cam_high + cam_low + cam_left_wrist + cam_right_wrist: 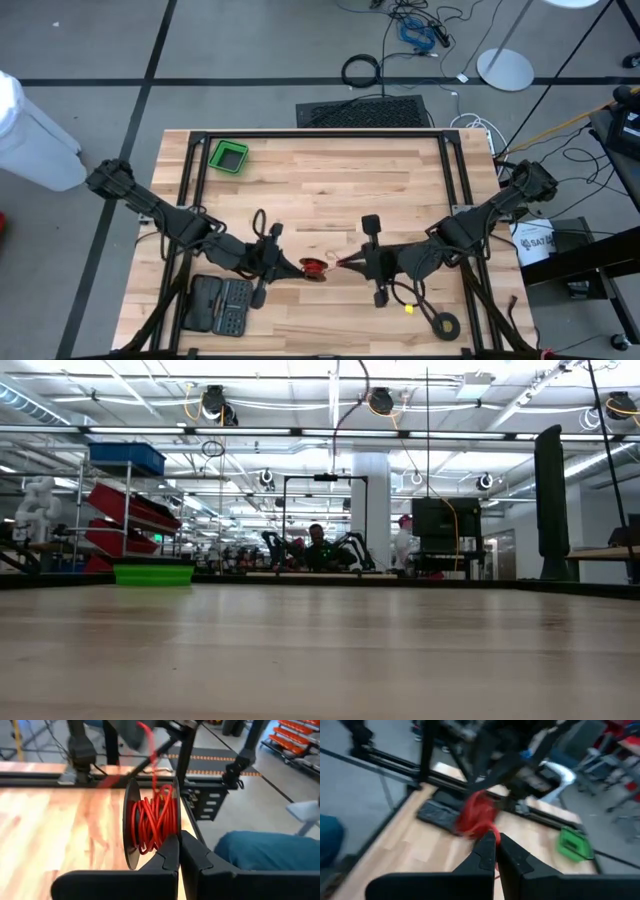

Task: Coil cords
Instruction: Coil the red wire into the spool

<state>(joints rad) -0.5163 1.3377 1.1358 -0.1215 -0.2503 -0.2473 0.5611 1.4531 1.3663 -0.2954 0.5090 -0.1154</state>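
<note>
The cord [152, 820] is thin and red, wound on a small black spool [314, 267] that hangs above the table's near middle. My left gripper [297, 266] comes at the spool from the left and is shut on it. A loose strand [151, 755] leads off the spool to my right gripper [345, 263], which is shut close to the spool's right. In the right wrist view the red coil [477, 815] shows blurred just beyond the shut fingers [485, 851]. Neither gripper shows in the low view. My left gripper pinches the rim of one black spool flange [176, 836] between its two fingers, which lie nearly level and come from the table's left. The spool is lifted clear of the table, its flanges standing on edge. My right gripper pinches the cord's loose strand [335, 265] between its two fingers, coming nearly level from the table's right. A bit of red [496, 866] shows between the fingers. The short strand curls in a loose loop to the spool, clear of the table.
A green bin [229, 157] stands at the far left of the table. A black tool case [222, 305] lies near the front left edge. A flat black tape ring [445, 325] lies front right, and a small yellow piece [408, 309] hangs on the right arm's cable.
</note>
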